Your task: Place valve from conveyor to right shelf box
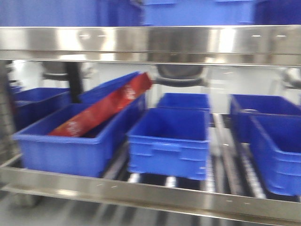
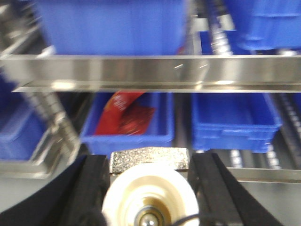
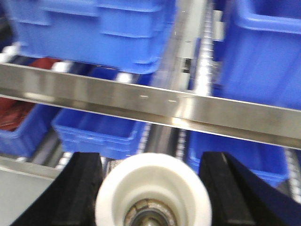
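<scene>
A long red package (image 1: 101, 110) with white print lies tilted in the left blue bin (image 1: 56, 153), its upper end raised toward the rear; just beside it stands a smaller blue bin (image 1: 167, 150), with another bin (image 1: 183, 101) behind that. These sit on roller tracks (image 1: 217, 176) behind a stainless-steel front rail (image 1: 141, 193); an upper steel rail (image 1: 141, 42) spans above; a grey chair (image 1: 181, 75) shows blurred beyond.

The left gripper (image 2: 150, 162) has two matte black jaws, broad and wedge-shaped, widening downward on either side of the valve (image 2: 149, 193). Dark rounded housing shows lower left of the valve. The right gripper (image 3: 150, 160) has the same plain black jaws flanking a second valve (image 3: 151, 190).
</scene>
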Controlling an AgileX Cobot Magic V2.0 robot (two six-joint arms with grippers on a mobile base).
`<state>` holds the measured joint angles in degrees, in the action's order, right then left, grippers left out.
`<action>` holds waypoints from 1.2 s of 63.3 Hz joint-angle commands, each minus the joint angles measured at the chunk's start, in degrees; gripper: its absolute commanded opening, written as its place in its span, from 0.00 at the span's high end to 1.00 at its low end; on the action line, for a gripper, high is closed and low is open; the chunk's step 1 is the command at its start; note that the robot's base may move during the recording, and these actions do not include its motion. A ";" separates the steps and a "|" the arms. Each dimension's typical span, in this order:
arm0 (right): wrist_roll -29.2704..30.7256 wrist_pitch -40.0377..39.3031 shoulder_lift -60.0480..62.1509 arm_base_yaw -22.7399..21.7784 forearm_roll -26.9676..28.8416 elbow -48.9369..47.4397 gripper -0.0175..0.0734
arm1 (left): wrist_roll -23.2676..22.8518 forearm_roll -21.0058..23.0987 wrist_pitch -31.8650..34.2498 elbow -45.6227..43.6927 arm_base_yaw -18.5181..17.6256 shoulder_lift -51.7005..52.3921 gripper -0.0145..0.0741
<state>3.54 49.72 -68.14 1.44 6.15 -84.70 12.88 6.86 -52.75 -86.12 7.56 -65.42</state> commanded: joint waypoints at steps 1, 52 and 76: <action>0.41 -3.92 0.77 -0.09 -0.19 -1.00 0.98 | -0.47 0.61 2.85 -0.46 -0.34 0.53 0.96; 0.41 -3.92 0.77 -0.09 -0.19 -1.00 0.98 | -0.47 0.61 2.85 -0.46 -0.34 0.53 0.96; 0.41 -3.92 0.77 -0.09 -0.19 -1.00 0.98 | -0.47 0.61 2.85 -0.46 -0.34 0.53 0.96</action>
<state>3.54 49.72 -68.14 1.44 6.15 -84.70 12.88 7.04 -52.75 -86.12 7.56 -65.42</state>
